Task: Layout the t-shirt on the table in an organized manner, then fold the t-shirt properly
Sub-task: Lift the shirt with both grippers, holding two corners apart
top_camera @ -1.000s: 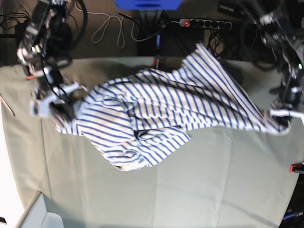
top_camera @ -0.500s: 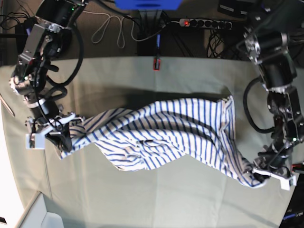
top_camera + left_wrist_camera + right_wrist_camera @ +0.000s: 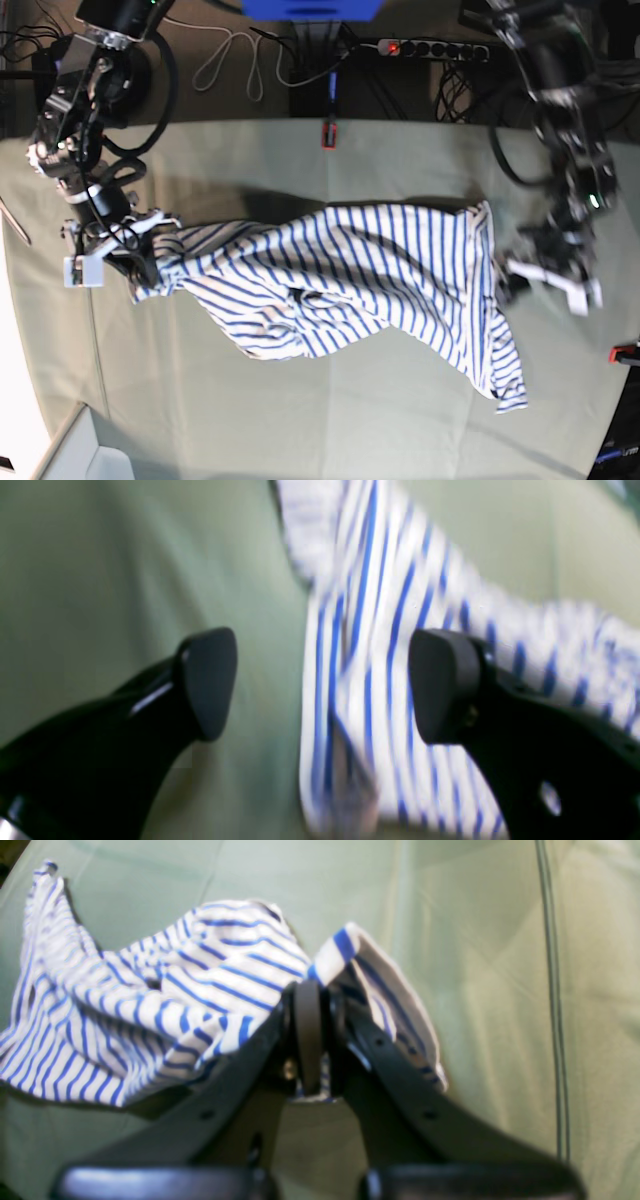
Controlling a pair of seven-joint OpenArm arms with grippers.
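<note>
Lying stretched across table [image 3: 300, 420], t-shirt [image 3: 340, 280] runs from your right gripper [image 3: 310, 1005] toward left gripper [image 3: 320, 685]. Your right gripper: jaws pinched tight on bunched shirt edge, cloth draped both sides of fingers. Your left gripper: jaws spread wide, nothing held, striped cloth lying flat between and below fingers [image 3: 440, 680]. Red clamp [image 3: 327, 133] at far table edge, power strip [image 3: 430, 47] behind; neither blocks. Versus half second ago: left gripper has let go of shirt corner, which now lies flat near table front.
</note>
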